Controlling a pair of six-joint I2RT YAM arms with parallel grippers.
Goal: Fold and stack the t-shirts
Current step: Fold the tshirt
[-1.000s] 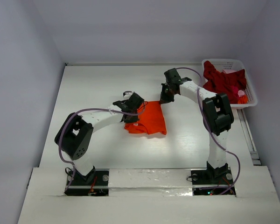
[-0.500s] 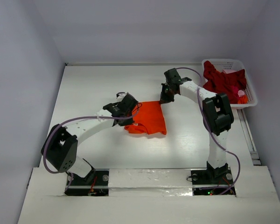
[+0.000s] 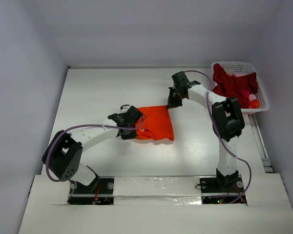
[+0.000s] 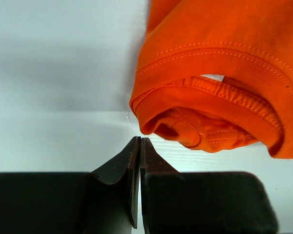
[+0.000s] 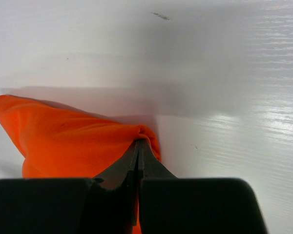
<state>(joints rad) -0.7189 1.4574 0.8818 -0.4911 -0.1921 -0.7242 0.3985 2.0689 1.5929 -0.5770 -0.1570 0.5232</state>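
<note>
The right pincer [image 5: 138, 142] grasps the one-o'clock corner of the orange t-shirt [image 3: 156, 123] while the left pincer [image 4: 139, 142] sits clenched and empty just beside its eight-o'clock collar [image 4: 219, 83], so a lone pull could drag the fold askew.

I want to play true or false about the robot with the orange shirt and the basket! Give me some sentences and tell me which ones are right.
1. The orange t-shirt lies on the table. True.
2. The left gripper is holding the orange t-shirt. False: it is shut on nothing, with its tips just short of the collar.
3. The red t-shirts are piled in the white basket. True.
4. The right gripper is wide open. False: it is shut, pinching a corner of the orange t-shirt.
</note>
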